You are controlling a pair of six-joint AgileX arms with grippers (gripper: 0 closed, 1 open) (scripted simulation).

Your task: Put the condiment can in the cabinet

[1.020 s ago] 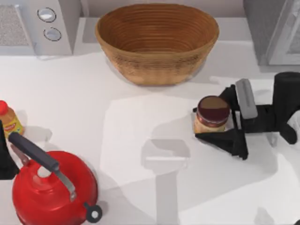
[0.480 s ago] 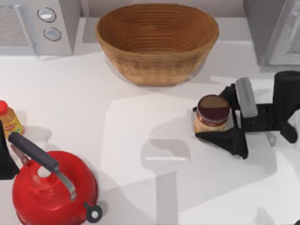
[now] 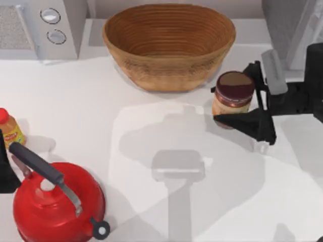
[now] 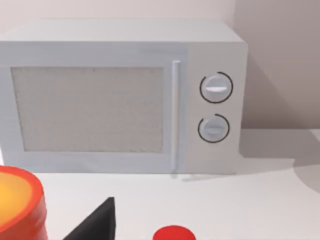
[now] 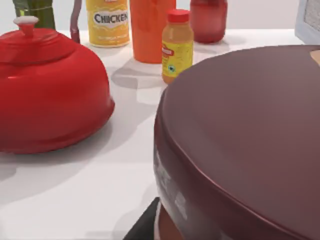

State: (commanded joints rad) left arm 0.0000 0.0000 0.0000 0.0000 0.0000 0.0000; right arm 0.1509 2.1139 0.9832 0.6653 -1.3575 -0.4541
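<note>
The white table [image 3: 75, 101] carries a wicker basket [image 3: 169, 45] at upper centre of the top view, a microwave [image 3: 40, 27] at upper left, a red kettle [image 3: 55, 201] at lower left, and the grey cabinet [image 3: 290, 30] at the upper right corner.

The right gripper [image 3: 241, 96] is closed on the condiment can [image 3: 233, 93], one finger on each side of the label, with the can upright just beside the basket's right rim and near the cabinet.

Procedure, as judged from this position: keep the grip firm and the can vertical. Carry it toward the cabinet front on a path clear of the basket rim. Release only once the can is inside.

The left gripper [image 4: 95, 225] is parked at the left edge beside the kettle; whether its fingers are open cannot be told.
</note>
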